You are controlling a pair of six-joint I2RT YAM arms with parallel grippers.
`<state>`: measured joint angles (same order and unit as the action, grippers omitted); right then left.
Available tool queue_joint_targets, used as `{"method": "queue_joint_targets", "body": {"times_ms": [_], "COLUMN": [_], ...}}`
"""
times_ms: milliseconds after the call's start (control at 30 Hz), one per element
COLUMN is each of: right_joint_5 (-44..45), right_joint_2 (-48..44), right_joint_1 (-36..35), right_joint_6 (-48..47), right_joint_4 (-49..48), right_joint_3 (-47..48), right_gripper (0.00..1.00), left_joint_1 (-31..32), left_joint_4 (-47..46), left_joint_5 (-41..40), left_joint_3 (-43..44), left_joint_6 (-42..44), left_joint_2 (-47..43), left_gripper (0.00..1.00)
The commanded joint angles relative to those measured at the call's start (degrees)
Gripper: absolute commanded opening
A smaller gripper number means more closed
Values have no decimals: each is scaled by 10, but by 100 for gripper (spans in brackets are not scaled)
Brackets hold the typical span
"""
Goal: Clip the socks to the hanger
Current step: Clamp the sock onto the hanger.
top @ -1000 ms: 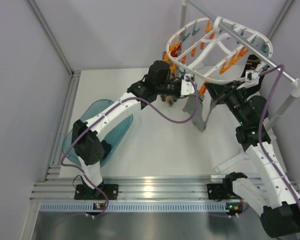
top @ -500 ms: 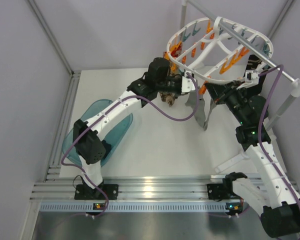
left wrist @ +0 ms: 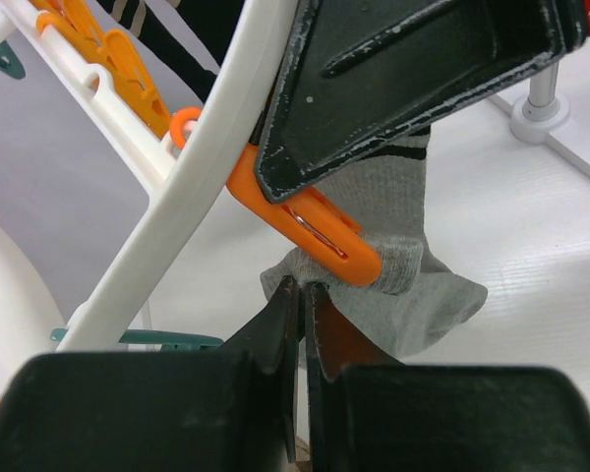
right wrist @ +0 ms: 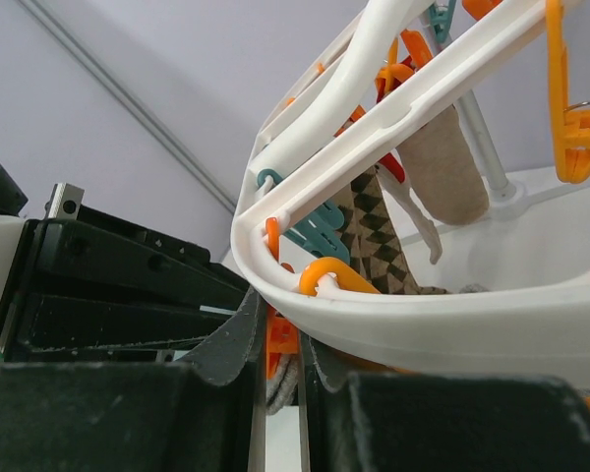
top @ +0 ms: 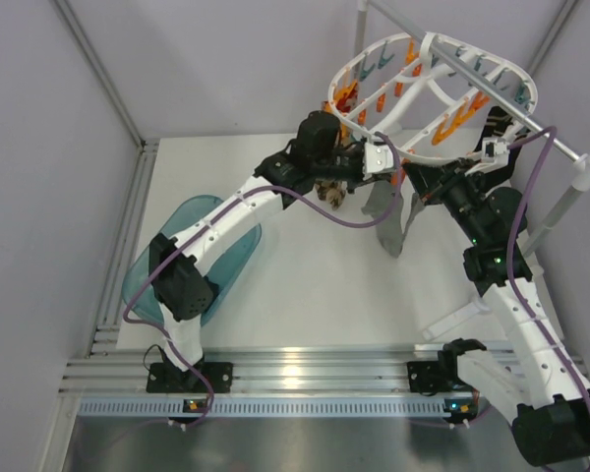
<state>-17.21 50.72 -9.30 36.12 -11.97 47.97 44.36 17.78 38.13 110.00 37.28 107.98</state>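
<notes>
The tub (top: 234,261) is lying at the table's left edge, with the left arm crossing over it toward the hanger (left wrist: 192,211), which is hanging over the far right of the table.

The left wrist view is showing what the top view is hiding. The left gripper (left wrist: 301,295) is sitting with its fingers pressed together, tips right at the lower edge of the grey sock (left wrist: 413,295). I cannot tell whether any fabric is caught between them. An orange peg (left wrist: 320,231) on the ring is biting the sock's cuff. A black finger of the right gripper (right wrist: 283,332) is bearing on that peg from above.

The right wrist view is showing the right fingers nearly together, pinching the orange peg under the ring. Behind it, a zigzag sock (right wrist: 374,236) and a tan sock (right wrist: 442,167) are dangling from the hanger. A striped black sock (left wrist: 192,49) is showing in the left wrist view and the top view.

From above, both wrists are crowding together beneath the ring, and the rod (top: 551,138) and stand (top: 570,202) are closing in the right side. The side wall (top: 39,197) is bounding the left.
</notes>
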Motion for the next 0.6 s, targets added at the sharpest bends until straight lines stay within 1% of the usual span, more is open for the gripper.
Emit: {"method": "queue_joint_targets", "body": {"times_ms": [0, 133, 400, 467, 500, 567], "right_joint_5": [-15, -1, 19, 19, 19, 16], "right_joint_2": [4, 4, 5, 6, 7, 8], "right_joint_1": [2, 2, 2, 2, 2, 2], "right_joint_6": [-3, -1, -1, 0, 0, 2], "right_joint_4": [14, 20, 30, 34, 34, 33], "right_joint_3": [12, 13, 17, 17, 17, 18], "right_gripper": [0, 0, 0, 3, 8, 14], "left_joint_1": [4, 4, 5, 6, 6, 5], "left_joint_4": [-3, -13, -31, -33, -33, -36], "left_joint_5": [-31, -53, -37, -28, -26, -19], "left_joint_3": [39, 37, 19, 18, 18, 18], "left_joint_6": [-56, -100, -132, -137, -140, -149], "left_joint_2": [8, 5, -12, -12, -13, -13], "left_gripper": [0, 0, 0, 0, 0, 0]}}
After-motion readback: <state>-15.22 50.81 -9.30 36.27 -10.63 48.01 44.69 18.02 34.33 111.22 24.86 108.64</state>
